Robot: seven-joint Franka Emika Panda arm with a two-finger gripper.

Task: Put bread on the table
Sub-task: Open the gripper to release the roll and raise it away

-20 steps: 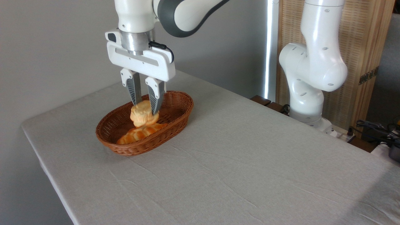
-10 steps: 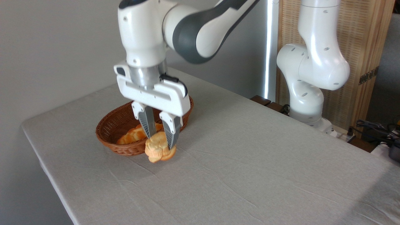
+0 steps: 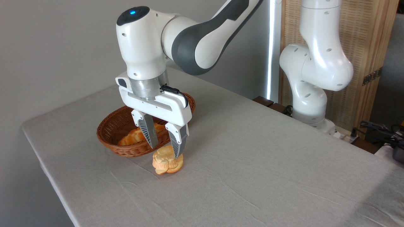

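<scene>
Hanging fingers-down over the near-left part of the table (image 3: 252, 164), the gripper (image 3: 165, 151) has its two fingers spread apart and grips nothing. The right finger (image 3: 176, 143) has its tip at the top of the bread (image 3: 167, 162); whether it touches cannot be told. The left finger (image 3: 147, 134) stands clear of the bread, up and to the left. The bread lies on the cloth, slightly tilted, just right of and nearer than the basket (image 3: 110, 132), close to its near rim but outside it. Inside the basket an orange braided loaf (image 3: 134, 136) lies along the near side, partly hidden behind the left finger. The basket is brown wicker, oval, and sits toward the far-left corner of the table. Above the gripper the white wrist carries a lit blue dot on top, and the grey-and-white arm (image 3: 202, 41) rises up and to the right, out of the picture. The arm's base column (image 3: 311, 78) stands beyond the far-right table edge, in front of a slatted wooden screen (image 3: 366, 47). Dark cables (image 3: 378, 129) lie at the far right.
</scene>
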